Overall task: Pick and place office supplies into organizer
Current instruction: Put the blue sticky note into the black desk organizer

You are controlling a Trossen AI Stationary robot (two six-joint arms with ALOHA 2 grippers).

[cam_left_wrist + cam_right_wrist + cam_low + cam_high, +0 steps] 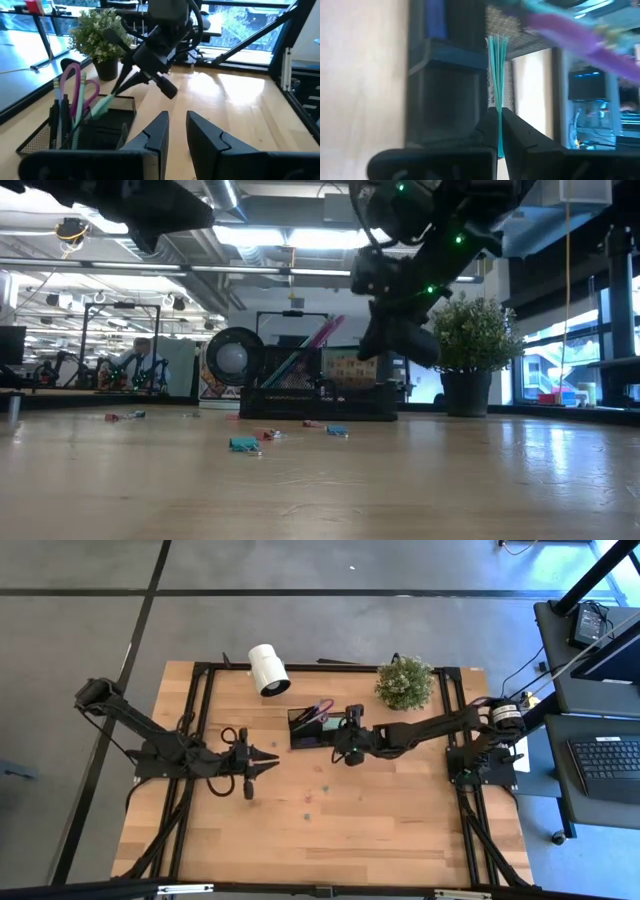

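Observation:
The black mesh organizer [305,730] stands at the table's far middle. Purple-handled scissors [75,90] and pens [57,117] stand upright in its taller section. My right gripper [335,741] reaches in from the table's right and is shut on a mint-green sticky pad [103,106], held over the organizer's right end [445,55]. My left gripper [177,132] hovers to the left of the organizer [270,766] and points toward it. Its fingers stand a little apart with nothing between them. My right gripper pinches the sticky pad between its two fingers by one edge [497,102]. The rest of the pad sticks out ahead of the fingertips, edge-on in the right wrist view. The fingers slant down from the table's right side. The pad is clear of the table; whether it touches the organizer I cannot tell.
A white roll [268,670] lies at the far left of the organizer, and a small potted plant [405,683] stands at its far right. Small coloured pieces [243,444] lie scattered on the wood in front of the organizer. The near half of the table [330,840] offers free room.

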